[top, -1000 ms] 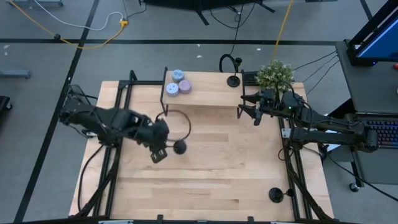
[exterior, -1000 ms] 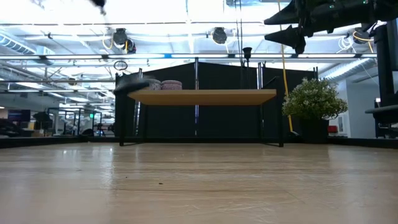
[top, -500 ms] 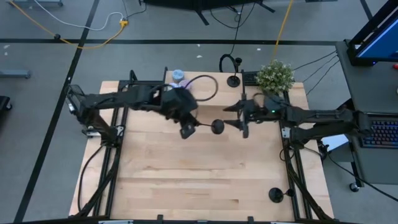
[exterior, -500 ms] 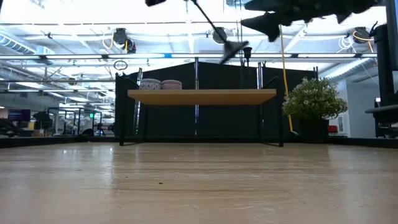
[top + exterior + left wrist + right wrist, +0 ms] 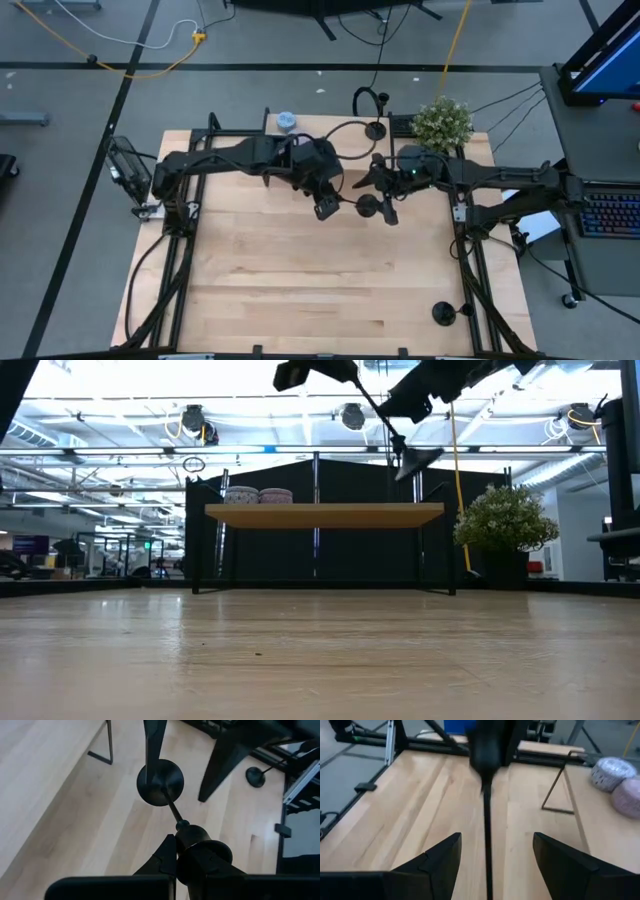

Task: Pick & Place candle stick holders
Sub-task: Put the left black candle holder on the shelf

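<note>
Handover in progress, mid-air, in front of shelf (image 5: 330,140).

- Left gripper (image 5: 325,207): fingers closed on stem end of one candle holder (image 5: 368,205), disc pointing toward right arm, tilted, off bench (image 5: 300,290).
- Right gripper (image 5: 385,195): fingers open, straddling holder's stem near disc, no clamp yet.
- 2nd holder (image 5: 376,129) already upright on shelf, right end.
- 3rd holder (image 5: 443,313) on bench, far from shelf, near front-right corner; untouched.

Est: 1 of 3 placed, 1 in transit, 1 left.

Three black candle holders: one in mid-air (image 5: 368,205) between the two arms, one on the shelf (image 5: 375,130), one near the table's corner (image 5: 443,313). Three round tins (image 5: 241,495) (image 5: 276,495), one potted plant (image 5: 442,121), one shelf (image 5: 325,513)
</note>
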`<state>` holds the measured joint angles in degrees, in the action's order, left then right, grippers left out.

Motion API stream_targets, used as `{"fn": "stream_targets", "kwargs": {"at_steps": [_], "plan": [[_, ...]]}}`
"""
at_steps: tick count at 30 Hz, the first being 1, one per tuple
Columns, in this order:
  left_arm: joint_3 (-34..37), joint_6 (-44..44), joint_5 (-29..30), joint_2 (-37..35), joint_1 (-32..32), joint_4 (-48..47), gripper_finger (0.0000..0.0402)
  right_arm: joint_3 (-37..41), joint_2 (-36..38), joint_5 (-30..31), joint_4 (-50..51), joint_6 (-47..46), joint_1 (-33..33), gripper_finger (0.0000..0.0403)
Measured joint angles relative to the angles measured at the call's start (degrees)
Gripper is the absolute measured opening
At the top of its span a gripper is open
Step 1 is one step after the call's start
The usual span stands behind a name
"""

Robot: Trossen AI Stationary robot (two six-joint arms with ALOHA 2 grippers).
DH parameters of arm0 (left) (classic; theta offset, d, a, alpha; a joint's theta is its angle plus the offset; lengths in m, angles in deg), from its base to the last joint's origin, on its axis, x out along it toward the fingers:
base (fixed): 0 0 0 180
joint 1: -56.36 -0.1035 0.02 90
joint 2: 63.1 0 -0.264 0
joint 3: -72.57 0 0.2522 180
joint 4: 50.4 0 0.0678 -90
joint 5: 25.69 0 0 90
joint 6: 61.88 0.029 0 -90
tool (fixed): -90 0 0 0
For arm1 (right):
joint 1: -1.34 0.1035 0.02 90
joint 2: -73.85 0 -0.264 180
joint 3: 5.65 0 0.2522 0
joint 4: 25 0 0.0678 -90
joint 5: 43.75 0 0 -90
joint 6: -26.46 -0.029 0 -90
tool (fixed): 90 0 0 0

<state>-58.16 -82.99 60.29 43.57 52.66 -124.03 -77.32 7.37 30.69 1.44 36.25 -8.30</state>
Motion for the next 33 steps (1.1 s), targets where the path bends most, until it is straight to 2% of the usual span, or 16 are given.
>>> {"fn": "stream_targets", "kwargs": {"at_steps": [11,21,33], "plan": [[0.0,-0.2,-1.9,2.8,-0.5,9.2,0.0011,0.0,-2.9,0.3,0.8,-1.1,-0.4,0.0232],[0.0,-0.9,-0.9,2.9,-0.4,5.9,0.0011,0.0,-3.9,0.4,1.3,-2.3,-0.5,0.0146],[0.0,0.7,-0.4,2.9,-0.4,4.9,0.0011,0.0,-3.7,0.5,0.3,-3.1,-0.5,0.0080]]}}
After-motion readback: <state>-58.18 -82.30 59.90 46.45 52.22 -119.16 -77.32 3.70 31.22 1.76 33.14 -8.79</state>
